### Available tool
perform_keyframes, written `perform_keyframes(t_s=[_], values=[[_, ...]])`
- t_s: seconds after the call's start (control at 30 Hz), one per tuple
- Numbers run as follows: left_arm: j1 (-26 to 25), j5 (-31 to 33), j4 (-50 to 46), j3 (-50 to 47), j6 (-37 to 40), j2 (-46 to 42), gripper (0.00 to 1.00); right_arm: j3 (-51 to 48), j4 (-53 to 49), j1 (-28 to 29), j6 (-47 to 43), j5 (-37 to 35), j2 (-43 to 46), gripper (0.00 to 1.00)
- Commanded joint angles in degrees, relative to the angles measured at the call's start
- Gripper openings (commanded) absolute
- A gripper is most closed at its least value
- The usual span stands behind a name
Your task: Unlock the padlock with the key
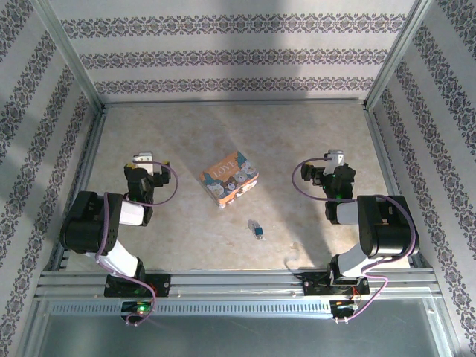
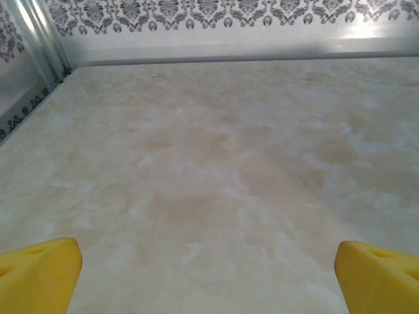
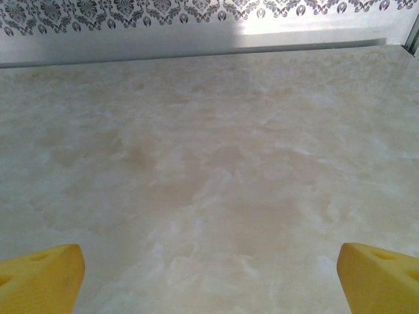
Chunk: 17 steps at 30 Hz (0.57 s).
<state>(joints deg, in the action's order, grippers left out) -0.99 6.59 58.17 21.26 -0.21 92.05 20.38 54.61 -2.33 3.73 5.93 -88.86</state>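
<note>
The box (image 1: 230, 178), an orange and teal block with white "LOVE" lettering, lies flat in the middle of the table. The padlock (image 1: 256, 229), a tiny silvery piece with a bluish end, lies a little below and right of it. My left gripper (image 1: 141, 161) is folded back left of the box, well apart from it. In the left wrist view its yellow fingertips (image 2: 39, 275) stand wide apart over bare tabletop, so it is open. My right gripper (image 1: 336, 161) rests right of the box, its yellow fingertips (image 3: 40, 278) spread open with nothing between them.
The marbled beige tabletop (image 1: 186, 134) is boxed in by patterned walls (image 1: 223, 56) at the back and sides, with metal rails (image 1: 89, 141) along the edges. Both arm bases sit on the aluminium frame (image 1: 238, 286) at the near edge.
</note>
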Motion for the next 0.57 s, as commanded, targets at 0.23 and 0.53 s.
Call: perform_keyframes(t_s=[0.23,0.53], values=[[0.47,-1.49,-1.62,0.01,-1.02,-0.64,0.99,1.24,-0.12,1.36,-1.50,-1.74,0.97,0.98],[0.47,0.46,0.82,-1.34,-1.77,-0.62,0.99,1.33,-0.38,1.36,-1.39,-1.80,0.97,0.98]])
